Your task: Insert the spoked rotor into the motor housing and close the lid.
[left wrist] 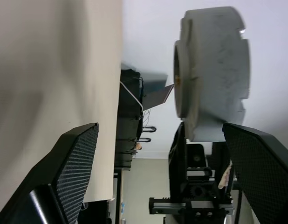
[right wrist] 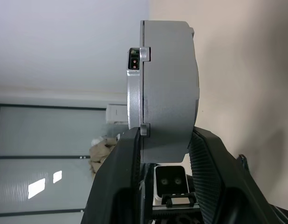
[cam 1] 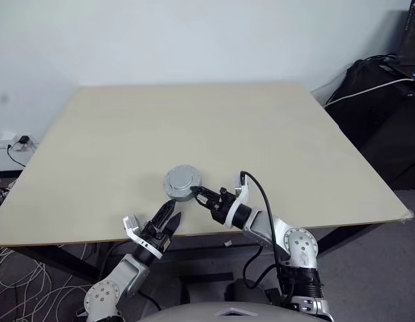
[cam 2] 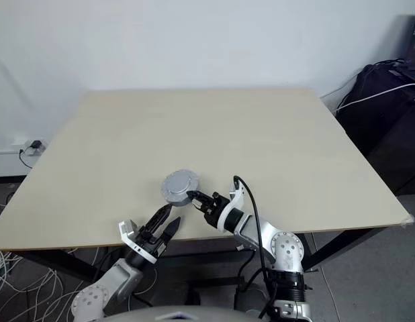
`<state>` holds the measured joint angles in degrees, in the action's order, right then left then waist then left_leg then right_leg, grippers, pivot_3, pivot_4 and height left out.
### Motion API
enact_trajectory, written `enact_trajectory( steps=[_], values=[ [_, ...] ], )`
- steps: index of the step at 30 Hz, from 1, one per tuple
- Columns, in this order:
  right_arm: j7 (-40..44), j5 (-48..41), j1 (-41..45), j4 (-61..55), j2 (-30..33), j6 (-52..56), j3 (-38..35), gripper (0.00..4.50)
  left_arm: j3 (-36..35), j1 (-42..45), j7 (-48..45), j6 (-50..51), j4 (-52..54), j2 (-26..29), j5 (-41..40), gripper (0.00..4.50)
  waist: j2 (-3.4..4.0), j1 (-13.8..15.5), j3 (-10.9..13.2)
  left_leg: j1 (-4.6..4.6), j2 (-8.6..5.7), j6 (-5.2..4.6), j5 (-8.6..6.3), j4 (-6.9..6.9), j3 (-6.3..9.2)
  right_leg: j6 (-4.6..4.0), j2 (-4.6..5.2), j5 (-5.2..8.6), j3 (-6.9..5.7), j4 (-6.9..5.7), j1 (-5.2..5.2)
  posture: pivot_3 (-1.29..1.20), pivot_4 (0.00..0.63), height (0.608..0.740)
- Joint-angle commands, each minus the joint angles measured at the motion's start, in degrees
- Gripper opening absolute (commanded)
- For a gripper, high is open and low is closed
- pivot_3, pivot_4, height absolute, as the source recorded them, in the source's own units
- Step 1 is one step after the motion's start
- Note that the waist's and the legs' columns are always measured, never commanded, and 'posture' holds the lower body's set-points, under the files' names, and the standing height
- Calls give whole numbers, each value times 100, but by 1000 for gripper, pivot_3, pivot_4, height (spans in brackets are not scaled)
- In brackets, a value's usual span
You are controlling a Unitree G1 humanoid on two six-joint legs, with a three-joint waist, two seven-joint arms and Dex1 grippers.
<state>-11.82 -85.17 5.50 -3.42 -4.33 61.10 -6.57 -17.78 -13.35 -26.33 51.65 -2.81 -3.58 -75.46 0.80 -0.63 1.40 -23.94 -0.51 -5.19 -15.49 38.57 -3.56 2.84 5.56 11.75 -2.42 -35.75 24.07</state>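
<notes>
My right claw (cam 1: 199, 194) pinches the closed motor assembly (cam 1: 181, 182) by its edge, above the worktop (cam 1: 261, 134). My left claw (cam 1: 168, 216) hangs spread just below it. The lid looks seated; next I'd judge handing it to my left claw.

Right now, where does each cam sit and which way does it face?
Head eyes: high, looking forward and down over the table; both arms show, the right gripper clamping the assembled motor, the left gripper open.
Left wrist: along its fingers, the motor by the right finger's tip.
Right wrist: along its fingers, clamped on the motor edge-on.
Shared: motor and table.
</notes>
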Motion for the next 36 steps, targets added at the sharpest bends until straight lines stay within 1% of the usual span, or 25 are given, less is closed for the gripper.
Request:
enact_trajectory(
  steps=[1,10,19,20,23,33,36],
  values=[
    [68,-283,60,-312,-129,-43,127,1221,125,218,-238,-44,195,-272,-216,4484,0,2,0,-2,0,0,0,0,0,0,0,0,0,0,2,0,0,740],
    [40,-303,33,-318,-63,-54,219,1221,-11,215,-301,-262,125,-363,-312,4484,-1,5,0,-37,0,2,4,2,0,-2,-5,-1,-1,-3,37,0,0,740],
    [9,-342,22,-296,3,-31,301,1221,19,311,-327,-510,9,-350,-375,4484,-4,-12,-1,-43,-3,-1,4,5,-5,-2,-12,-1,-3,1,39,0,0,740],
    [2,-349,18,-288,8,-22,307,1221,20,325,-326,-530,-1,-354,-375,4484,-4,-12,-1,-46,-3,-24,17,5,-8,-1,-15,-1,-3,1,42,0,0,740],
    [-11,-378,1,-277,17,2,329,1221,17,377,-308,-567,-43,-363,-372,4484,-5,-13,-2,-49,-3,-29,20,5,-11,-1,-28,-1,-7,1,45,0,0,740],
    [30,-479,-13,-332,91,115,445,1221,21,534,-50,-558,-227,-380,-397,4484,-6,-12,-2,-49,0,-32,18,26,-11,5,-29,-5,-10,-4,40,0,0,740],
    [18,-492,-3,-320,105,110,454,1221,29,530,-27,-555,-213,-395,-412,3867,-6,-12,-3,-49,-1,-33,18,28,-11,7,-29,-6,-9,-4,39,0,0,740]
  ],
)
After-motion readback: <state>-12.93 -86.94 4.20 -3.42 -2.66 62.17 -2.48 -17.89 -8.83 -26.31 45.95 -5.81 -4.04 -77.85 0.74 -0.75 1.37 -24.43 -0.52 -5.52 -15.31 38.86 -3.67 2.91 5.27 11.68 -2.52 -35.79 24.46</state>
